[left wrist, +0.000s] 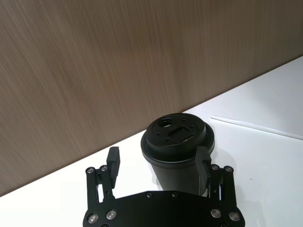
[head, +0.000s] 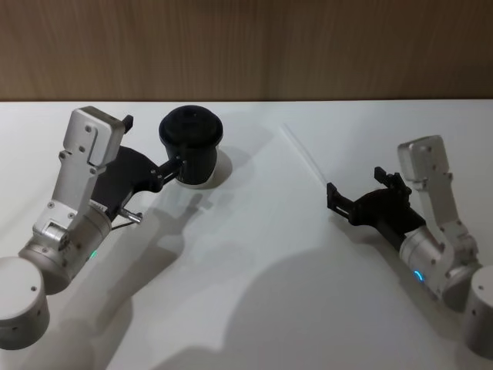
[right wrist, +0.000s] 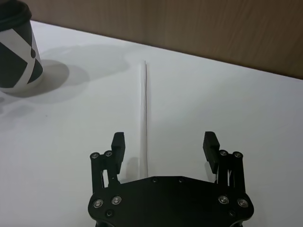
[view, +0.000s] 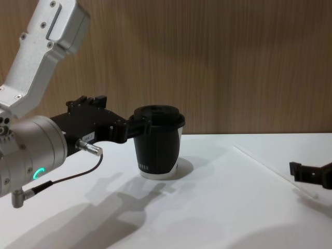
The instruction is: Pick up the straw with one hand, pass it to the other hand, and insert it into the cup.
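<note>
- Table (head: pixel 254 270): white, flat top; it carries all the items below.
- Left arm: silver body entering from the near left, with a green ring light (view: pixel 36 174) and a thin black cable (view: pixel 67 179) hanging under it.
- Right gripper (right wrist: pixel 164 142): black, low over the table on the right side. Its pincer is spread wide and grips nothing. The near end of the straw runs in between the two fingers, closer to one of them; contact cannot be told.
- Straw (right wrist: pixel 143 118): thin, pale, translucent tube lying flat on the table. It stretches away from the right gripper towards the back of the table, well apart from the cup.
- Left gripper (left wrist: pixel 157 160): black, level with the cup on the left-centre of the table. The pincer is spread; one finger sits against the cup's side, while the other stands clear of it.
- Cup (view: pixel 157 148): smooth black body with white pattern areas, black lid, white base rim. It stands upright on the table, partly between the left gripper's fingers.
- Wall (head: pixel 246 46): brown wood grain, behind the table's far edge.
</note>
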You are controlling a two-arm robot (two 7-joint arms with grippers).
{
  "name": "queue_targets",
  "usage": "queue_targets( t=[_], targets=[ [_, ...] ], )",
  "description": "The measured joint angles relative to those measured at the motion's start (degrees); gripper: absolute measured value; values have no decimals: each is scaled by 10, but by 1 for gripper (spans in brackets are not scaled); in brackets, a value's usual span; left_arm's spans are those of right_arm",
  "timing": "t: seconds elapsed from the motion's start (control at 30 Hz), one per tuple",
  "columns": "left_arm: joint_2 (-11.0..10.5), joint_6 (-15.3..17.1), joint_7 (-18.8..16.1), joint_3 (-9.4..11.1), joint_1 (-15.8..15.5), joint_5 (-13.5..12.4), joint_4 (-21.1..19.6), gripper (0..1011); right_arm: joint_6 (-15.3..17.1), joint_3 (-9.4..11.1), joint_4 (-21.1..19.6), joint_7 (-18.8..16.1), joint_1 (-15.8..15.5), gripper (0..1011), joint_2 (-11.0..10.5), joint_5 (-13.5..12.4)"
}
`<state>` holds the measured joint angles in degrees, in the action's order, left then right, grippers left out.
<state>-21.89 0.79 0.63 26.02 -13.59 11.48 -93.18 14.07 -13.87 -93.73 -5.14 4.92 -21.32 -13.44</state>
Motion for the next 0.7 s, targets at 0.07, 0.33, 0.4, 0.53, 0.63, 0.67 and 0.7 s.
queue_targets(
  t=[0.07, 0.33, 0.4, 0.53, 0.63, 0.67, 0.7],
  targets=[
    [0, 0, 0, 0, 0, 0, 0, 1000, 6, -5, 12, -5, 10, 1001, -2, 5],
    [0, 0, 0, 0, 0, 0, 0, 1000, 11, -18, 42, -22, 36, 1001, -10, 22],
    [0, 0, 0, 0, 0, 0, 0, 1000, 12, -20, 48, -27, 41, 1001, -13, 26],
    [0, 0, 0, 0, 0, 0, 0, 1000, 12, -22, 55, -33, 48, 1001, -16, 31],
    [0, 0, 0, 0, 0, 0, 0, 1000, 13, -23, 60, -38, 51, 1001, -19, 33],
    [0, 0, 0, 0, 0, 0, 0, 1000, 13, -23, 60, -40, 52, 1001, -19, 34],
    [0, 0, 0, 0, 0, 0, 0, 1000, 13, -23, 62, -42, 54, 1001, -20, 35]
  ],
)
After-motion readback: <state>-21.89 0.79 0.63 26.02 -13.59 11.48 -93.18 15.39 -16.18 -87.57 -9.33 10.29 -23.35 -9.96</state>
